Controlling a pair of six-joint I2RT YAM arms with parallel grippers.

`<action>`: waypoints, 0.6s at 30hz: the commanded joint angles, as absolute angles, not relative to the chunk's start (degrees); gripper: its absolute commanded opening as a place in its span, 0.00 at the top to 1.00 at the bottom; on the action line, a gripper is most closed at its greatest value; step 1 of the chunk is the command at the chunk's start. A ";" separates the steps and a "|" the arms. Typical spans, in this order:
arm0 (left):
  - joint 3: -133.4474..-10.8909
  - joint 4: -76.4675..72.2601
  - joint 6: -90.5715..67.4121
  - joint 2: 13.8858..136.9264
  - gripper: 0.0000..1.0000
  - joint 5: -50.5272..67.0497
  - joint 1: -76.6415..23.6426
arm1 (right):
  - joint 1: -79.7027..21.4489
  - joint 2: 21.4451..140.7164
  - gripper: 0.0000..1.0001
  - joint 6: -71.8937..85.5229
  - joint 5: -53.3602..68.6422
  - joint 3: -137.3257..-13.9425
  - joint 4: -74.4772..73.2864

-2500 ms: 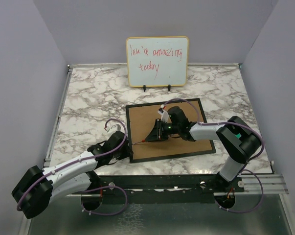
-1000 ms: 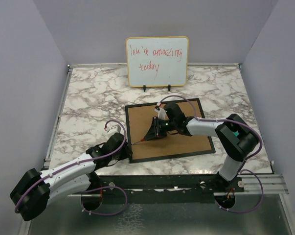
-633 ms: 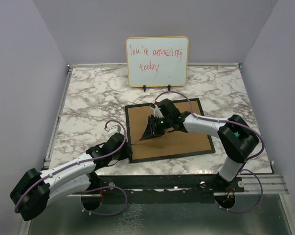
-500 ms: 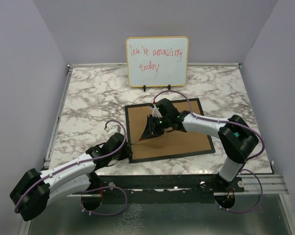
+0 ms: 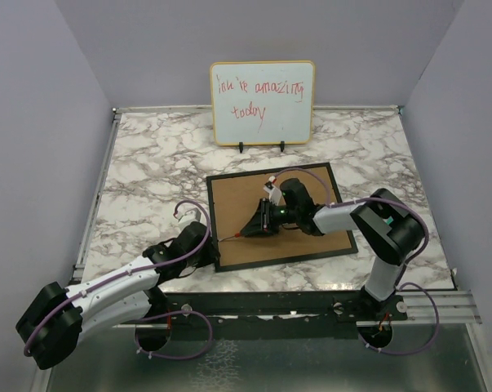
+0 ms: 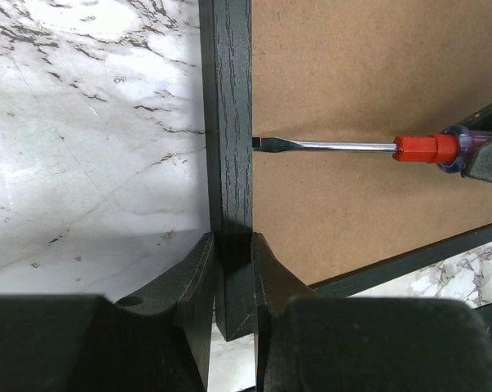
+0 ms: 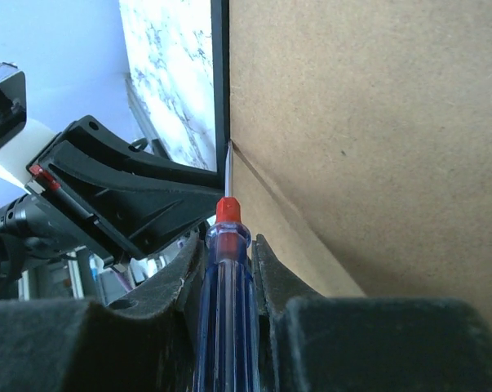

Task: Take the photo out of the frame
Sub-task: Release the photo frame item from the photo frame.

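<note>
The black frame (image 5: 214, 222) lies face down on the marble table, its brown back panel (image 5: 311, 237) facing up. The photo is hidden beneath that panel. My left gripper (image 5: 215, 260) is shut on the frame's left rail (image 6: 227, 131) near the near-left corner, one finger on each side of it (image 6: 232, 245). My right gripper (image 5: 250, 228) hovers over the panel, shut on a screwdriver (image 7: 225, 286) with a blue handle and red collar. The metal shaft (image 6: 327, 145) slants down over the panel. Its tip touches the inner edge of the left rail.
A wood-edged whiteboard (image 5: 263, 102) with red handwriting stands on small feet at the back of the marble table (image 5: 148, 180). Grey walls close in both sides. A metal rail (image 5: 441, 306) runs along the near edge by the arm bases.
The right wrist, which had swung toward the back left, has come back nearer and to the right. The screwdriver tip stays at the left rail. The left gripper keeps its hold.
</note>
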State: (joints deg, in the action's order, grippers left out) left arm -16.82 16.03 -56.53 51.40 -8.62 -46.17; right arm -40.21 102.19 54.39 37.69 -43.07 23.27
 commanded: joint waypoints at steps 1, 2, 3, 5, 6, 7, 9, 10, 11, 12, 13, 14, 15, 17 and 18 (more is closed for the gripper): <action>-14.35 21.19 -55.24 53.14 1.00 -7.23 -46.98 | -39.85 106.90 1.00 60.31 42.80 -40.14 39.46; -14.39 21.23 -55.24 53.17 1.00 -7.25 -46.97 | -39.74 107.30 0.99 60.25 43.22 -40.39 39.26; -14.41 21.22 -55.27 53.12 1.00 -7.33 -47.00 | -39.81 107.47 1.00 58.91 43.13 -41.05 37.07; -14.41 21.22 -55.28 53.01 1.00 -7.38 -46.97 | -40.33 106.54 1.00 54.53 40.72 -43.15 29.85; -14.41 21.20 -55.21 53.00 1.00 -7.34 -46.99 | -40.86 105.80 1.00 51.90 39.01 -44.59 25.57; -14.35 21.18 -55.24 52.88 1.00 -7.26 -47.02 | -41.67 105.27 1.00 49.33 36.73 -46.37 21.28; -14.26 21.14 -55.19 52.60 1.00 -7.21 -47.00 | -43.28 104.94 1.00 45.23 33.27 -49.89 13.87; -14.24 21.18 -55.19 52.40 1.00 -7.28 -47.07 | -43.72 104.90 0.99 44.01 32.04 -50.93 11.78; -14.24 21.18 -55.20 52.32 1.00 -7.37 -47.10 | -43.91 104.73 0.99 43.47 30.80 -51.60 10.14; -14.24 21.18 -55.28 52.22 1.00 -7.45 -47.08 | -44.06 104.42 0.99 43.04 29.65 -51.83 9.08; -14.16 21.18 -55.28 52.07 1.00 -7.47 -47.04 | -44.11 103.99 1.00 42.35 28.62 -52.39 7.35; -14.15 21.18 -55.37 52.02 1.00 -7.55 -47.07 | -44.28 103.64 1.00 41.15 27.53 -53.16 5.54; -14.11 21.23 -55.42 52.01 1.00 -7.60 -47.10 | -44.34 103.44 1.00 40.16 26.76 -54.21 3.27; -14.14 21.28 -55.46 52.26 1.00 -7.73 -47.03 | -44.49 103.44 1.00 38.09 25.79 -57.22 -1.58; -14.19 21.35 -55.41 52.42 1.00 -7.73 -47.02 | -44.74 103.38 1.00 37.16 25.45 -58.94 -3.47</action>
